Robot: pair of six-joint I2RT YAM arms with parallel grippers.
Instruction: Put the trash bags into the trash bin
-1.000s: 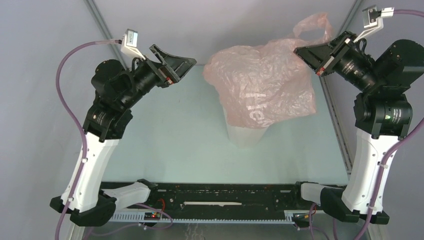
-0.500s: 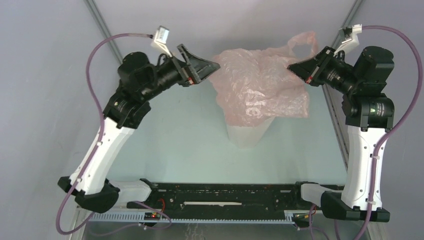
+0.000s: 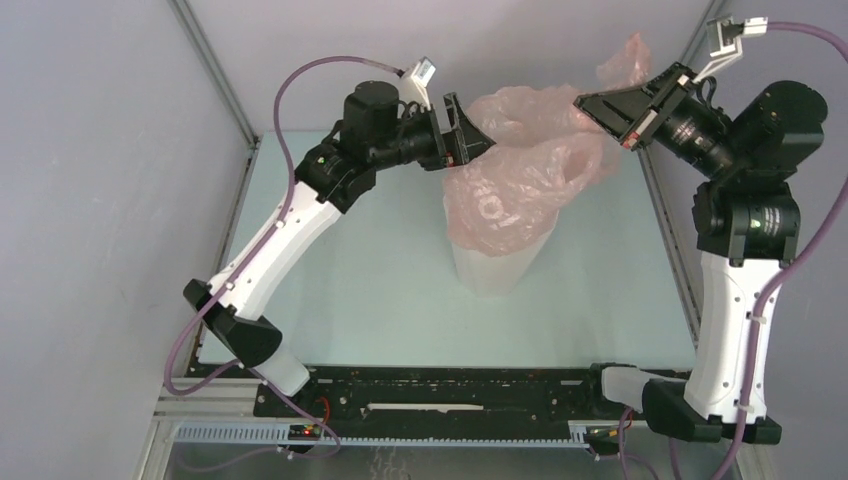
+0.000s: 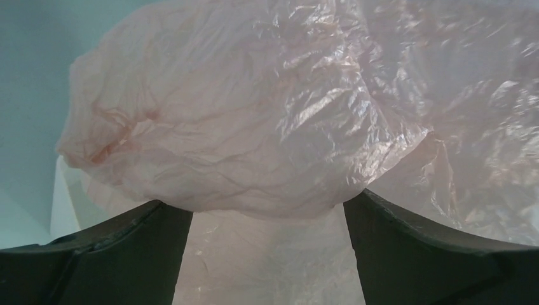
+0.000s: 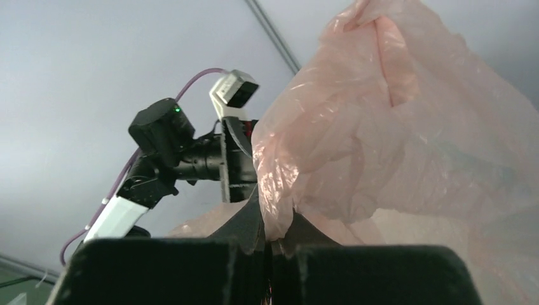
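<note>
the pink bag (image 3: 520, 175) billows over the bin (image 3: 495, 268) and covers its mouth, so no straight way down into it shows. bag film bulges against the wide-spread left end effector (image 4: 264, 206). the right end effector (image 5: 273, 234) pinches film high at the far right. the counter (image 3: 350, 290) to the left, front and right of the bin lies free.

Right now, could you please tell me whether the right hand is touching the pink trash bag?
Touching. The right wrist view shows the right hand closed on the trash bag, with a fold of film pinched between its two fingers.
</note>
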